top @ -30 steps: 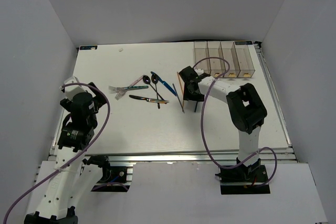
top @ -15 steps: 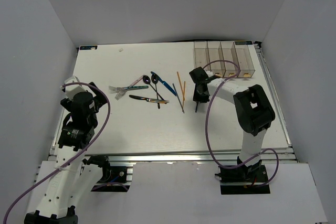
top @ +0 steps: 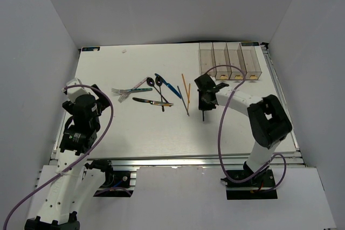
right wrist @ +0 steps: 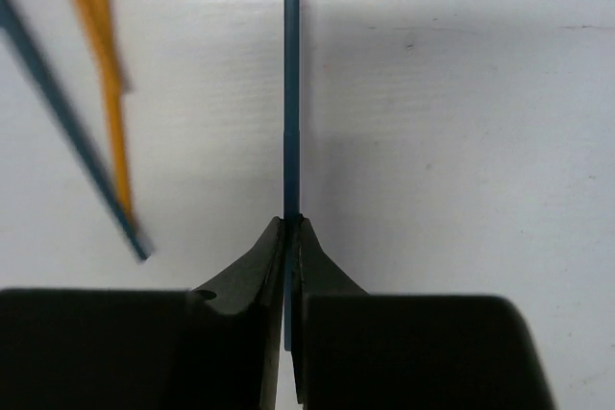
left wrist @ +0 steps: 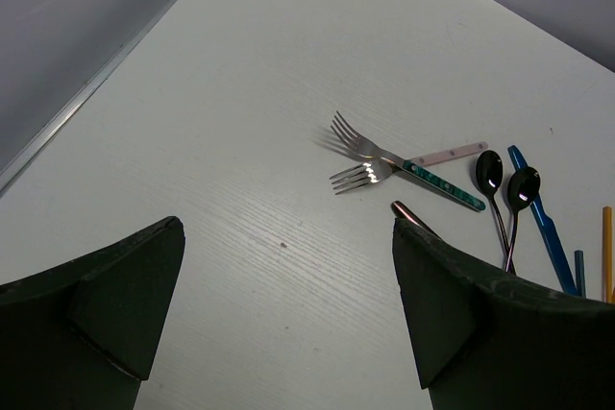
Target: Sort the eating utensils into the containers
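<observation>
White table (top: 151, 130), matte, faint wood grain. Small pale scrap (top: 123, 51) on it near far edge, toward left. Small dark-and-yellow tag (top: 89, 49) at far left corner. Grey walls (top: 32, 52) on three sides. Aluminium rail (top: 178, 160) along near edge.

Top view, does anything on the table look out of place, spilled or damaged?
Nothing looks spilled or damaged. The forks overlap, and a knife lies across a spoon at its handle. The right gripper pinches one blue chopstick.

Orange chopsticks (right wrist: 104, 64) blurred — cut off above.
</observation>
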